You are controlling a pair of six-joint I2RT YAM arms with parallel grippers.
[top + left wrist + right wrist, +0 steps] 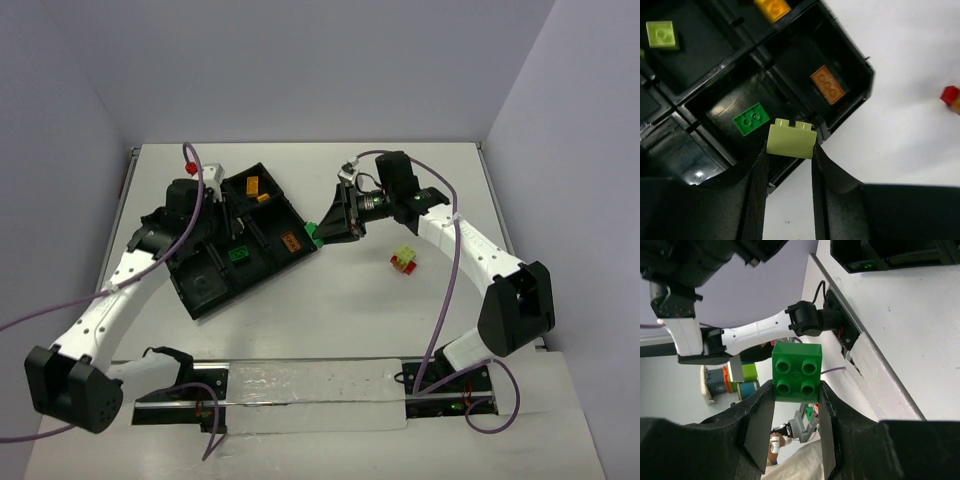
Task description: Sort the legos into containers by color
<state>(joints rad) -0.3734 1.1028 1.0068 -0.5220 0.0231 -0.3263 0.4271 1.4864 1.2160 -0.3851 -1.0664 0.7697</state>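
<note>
The left arm (pixel 105 305) and right arm (pixel 475 250) have white links with bulky black joints, the biggest at seven and four o'clock. Purple cables (pixel 447 300) run along each. Pincer fingers (pixel 756 195) are flat and black.

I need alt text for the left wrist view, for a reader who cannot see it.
The left claw grips a yellow-green lego brick over the edge of a black compartment tray. Separate compartments hold a green brick, an orange brick and another yellow-green brick; a red brick lies on the white table at right.

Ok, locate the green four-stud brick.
The green four-stud brick is clamped in the right gripper, centre of the right wrist view, beside the tray's right corner.
</note>
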